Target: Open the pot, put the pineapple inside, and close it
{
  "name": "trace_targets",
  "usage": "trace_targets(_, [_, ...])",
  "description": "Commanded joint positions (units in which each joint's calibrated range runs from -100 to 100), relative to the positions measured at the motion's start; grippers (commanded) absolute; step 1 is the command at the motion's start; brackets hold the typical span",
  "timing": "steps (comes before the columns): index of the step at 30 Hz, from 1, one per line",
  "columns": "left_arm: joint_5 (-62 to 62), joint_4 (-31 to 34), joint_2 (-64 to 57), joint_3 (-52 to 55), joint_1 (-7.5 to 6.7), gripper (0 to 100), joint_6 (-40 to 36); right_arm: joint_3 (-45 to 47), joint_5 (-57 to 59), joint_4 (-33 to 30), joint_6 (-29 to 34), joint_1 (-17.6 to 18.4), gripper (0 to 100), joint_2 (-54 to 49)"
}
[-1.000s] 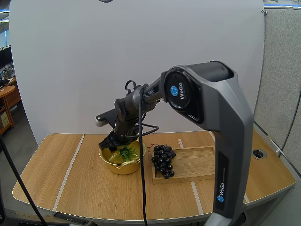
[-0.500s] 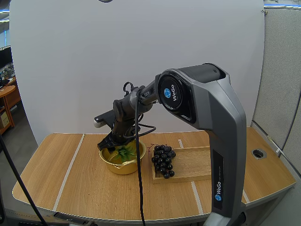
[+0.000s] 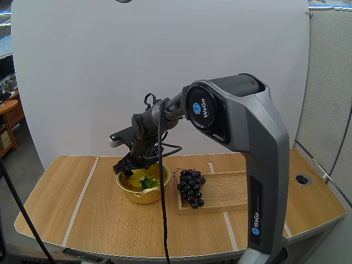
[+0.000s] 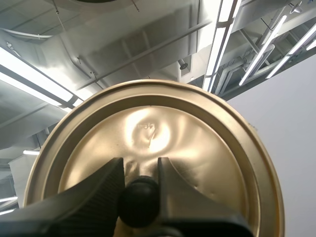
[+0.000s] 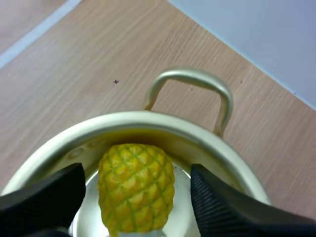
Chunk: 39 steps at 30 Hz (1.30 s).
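The pineapple (image 5: 136,190) lies inside the pot (image 5: 148,121) with the right gripper (image 5: 138,170) spread apart around it, so lift that gripper straight up out of the pot, then let the left gripper (image 4: 139,165), pinched on the lid (image 4: 187,148) by its knob (image 4: 139,200), set the lid flat on the pot.

Bunch of grapes (image 3: 191,187): dark, lying at the left end of the wooden tray (image 3: 225,192). Wooden tray: rectangular, flat on the table (image 3: 82,209). Table: wood-grain top, pale stripes across it.
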Motion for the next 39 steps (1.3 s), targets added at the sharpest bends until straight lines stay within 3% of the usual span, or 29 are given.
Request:
trace_targets(1, [-1.22,0.11,-0.34,-0.40,-0.11,0,-0.59,-0.24,3.77,0.13,0.04,0.04,100,-6.25])
trace_targets(31, [-1.22,0.11,-0.34,-0.40,-0.11,0,-0.59,0.02,49.67,-1.22,0.45,0.04,100,-67.31])
trace_targets(39, [-1.22,0.11,-0.34,-0.40,-0.11,0,-0.59,0.17,50.18,-1.22,0.68,-0.03,100,-79.07])
